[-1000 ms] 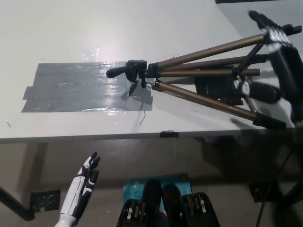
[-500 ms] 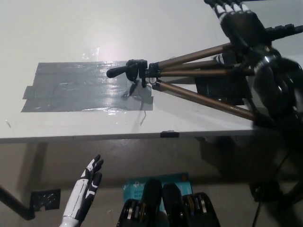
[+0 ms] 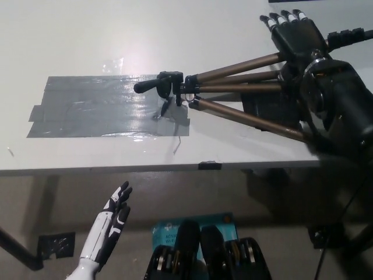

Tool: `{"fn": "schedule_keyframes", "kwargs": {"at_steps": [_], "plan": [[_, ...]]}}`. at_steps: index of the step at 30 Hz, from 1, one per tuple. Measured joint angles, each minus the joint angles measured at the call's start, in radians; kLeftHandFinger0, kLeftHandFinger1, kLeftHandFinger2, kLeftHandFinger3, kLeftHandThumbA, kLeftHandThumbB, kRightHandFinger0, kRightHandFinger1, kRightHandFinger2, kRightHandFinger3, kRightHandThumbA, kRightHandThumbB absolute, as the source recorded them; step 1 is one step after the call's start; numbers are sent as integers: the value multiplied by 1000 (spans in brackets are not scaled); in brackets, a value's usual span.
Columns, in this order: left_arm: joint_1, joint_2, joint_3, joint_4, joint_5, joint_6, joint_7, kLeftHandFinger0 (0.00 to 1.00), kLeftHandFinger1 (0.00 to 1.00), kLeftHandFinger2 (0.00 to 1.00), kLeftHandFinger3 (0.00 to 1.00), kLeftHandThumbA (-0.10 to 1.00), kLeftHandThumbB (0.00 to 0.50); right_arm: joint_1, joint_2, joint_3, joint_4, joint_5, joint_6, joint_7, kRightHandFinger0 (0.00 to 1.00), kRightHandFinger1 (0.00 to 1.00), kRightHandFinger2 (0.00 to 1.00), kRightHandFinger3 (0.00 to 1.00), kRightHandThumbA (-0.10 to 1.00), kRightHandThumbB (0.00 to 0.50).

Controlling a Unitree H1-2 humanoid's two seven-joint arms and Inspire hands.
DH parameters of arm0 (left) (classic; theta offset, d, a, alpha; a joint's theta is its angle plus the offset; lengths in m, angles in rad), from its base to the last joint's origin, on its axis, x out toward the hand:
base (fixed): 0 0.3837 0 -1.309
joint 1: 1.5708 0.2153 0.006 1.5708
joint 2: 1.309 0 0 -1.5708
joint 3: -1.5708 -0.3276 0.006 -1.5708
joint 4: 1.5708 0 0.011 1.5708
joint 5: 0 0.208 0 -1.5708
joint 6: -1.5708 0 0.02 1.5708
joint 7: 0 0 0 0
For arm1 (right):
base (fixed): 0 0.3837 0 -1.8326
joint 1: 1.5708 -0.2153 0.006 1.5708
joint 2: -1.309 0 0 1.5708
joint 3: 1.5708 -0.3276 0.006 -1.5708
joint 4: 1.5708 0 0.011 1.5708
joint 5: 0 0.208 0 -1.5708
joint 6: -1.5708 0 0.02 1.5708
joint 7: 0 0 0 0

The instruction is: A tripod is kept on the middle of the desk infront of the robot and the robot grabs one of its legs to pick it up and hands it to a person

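Tripod (image 3: pixel 245 88) lies on its side mid-worktop (image 3: pixel 87 35), head on the grey tape patch (image 3: pixel 87 108), legs fanning toward frame right. Black right hand (image 3: pixel 294 35) is spread, holding nothing, over the upper leg (image 3: pixel 239 66). Best to lower and wrap that leg squarely. White left hand (image 3: pixel 113 213) idles lower left, fingers apart. Count: one tripod, one tape patch.

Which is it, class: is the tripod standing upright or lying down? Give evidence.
Lying down. The tripod lies along the desk, legs fanned toward the right, head over the grey tape.
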Motion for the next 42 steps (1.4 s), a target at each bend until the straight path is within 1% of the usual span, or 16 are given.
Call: {"fn": "schedule_keyframes", "kwargs": {"at_steps": [3, 5, 6, 8, 9, 10, 12, 17, 19, 24, 26, 28, 30, 33, 39, 42], "plan": [[-4, 0, -3, 0, 0, 0, 0, 1000, 1000, 1000, 1000, 1000, 130, -9, 0, 6, 18, 1, -11, 2, 1000, 1000, 1000, 1000, 888, 498], [-5, 0, -5, 0, 0, 1, 0, 1000, 1000, 1000, 1000, 1000, 123, -12, 0, 9, 24, 2, -22, 3, 1000, 1000, 1000, 1000, 587, 350], [-5, 0, -5, 0, 0, 1, 0, 1000, 1000, 1000, 1000, 1000, 122, -12, 0, 9, 28, 3, -29, -4, 1000, 1000, 1000, 1000, 524, 359], [-6, 0, -5, 0, 0, 2, 0, 1000, 1000, 1000, 1000, 1000, 120, -11, 1, 9, 36, 1, -39, -33, 219, 347, 518, 630, -25, 263], [-6, 0, -6, 2, 0, 2, 0, 1000, 1000, 1000, 1000, 1000, 119, -7, 2, 9, 42, 0, -47, -62, 9, 45, 313, 390, -97, 262], [-6, -1, -6, 3, 0, 2, 0, 1000, 1000, 1000, 1000, 1000, 128, -5, 3, 10, 45, -1, -51, -75, 2, 22, 335, 339, -99, 276], [-6, -1, -7, 7, 0, 2, 0, 1000, 1000, 1000, 1000, 1000, 138, 1, 5, 14, 56, -4, -60, -117, 0, 106, 561, 219, -100, 282], [-6, -1, -9, 13, 0, 2, 0, 1000, 1000, 1000, 1000, 1000, 138, 13, 8, 25, 84, -9, -83, -204, 0, 144, 658, 255, -100, 238], [-6, -1, -9, 13, 0, 2, 0, 1000, 1000, 1000, 1000, 1000, 133, 18, 9, 27, 98, -12, -96, -247, 0, 168, 664, 445, -100, 238], [-6, -1, -10, 13, 0, 3, 0, 1000, 1000, 1000, 1000, 1000, 134, 33, 9, 28, 106, -22, -126, -332, 0, 36, 437, 282, -100, 251], [-6, -1, -10, 13, 0, 4, 0, 1000, 1000, 1000, 1000, 1000, 134, 38, 9, 28, 107, -25, -138, -366, 0, 65, 522, 206, -100, 229], [-6, -1, -11, 13, 0, 6, 0, 1000, 1000, 1000, 1000, 1000, 130, 42, 9, 28, 108, -26, -147, -388, 0, 263, 800, 398, -100, 214], [-6, 0, -11, 13, 0, 10, 0, 1000, 1000, 1000, 1000, 1000, 128, 50, 9, 28, 106, -28, -160, -419, 0, 378, 851, 715, -100, 237], [-6, 0, -12, 13, 0, 16, 0, 1000, 1000, 1000, 1000, 1000, 148, 56, 9, 28, 101, -30, -176, -454, 0, 469, 920, 934, -100, 230], [-6, 0, -12, 12, -3, 30, 0, 1000, 1000, 1000, 1000, 1000, 135, 58, 9, 28, 78, -42, -220, -514, 0, 366, 844, 968, -100, 237], [-6, 1, -12, 10, -3, 34, -1, 1000, 1000, 1000, 1000, 1000, 133, 57, 12, 28, 65, -47, -247, -546, 0, 237, 778, 830, -100, 263]]}}
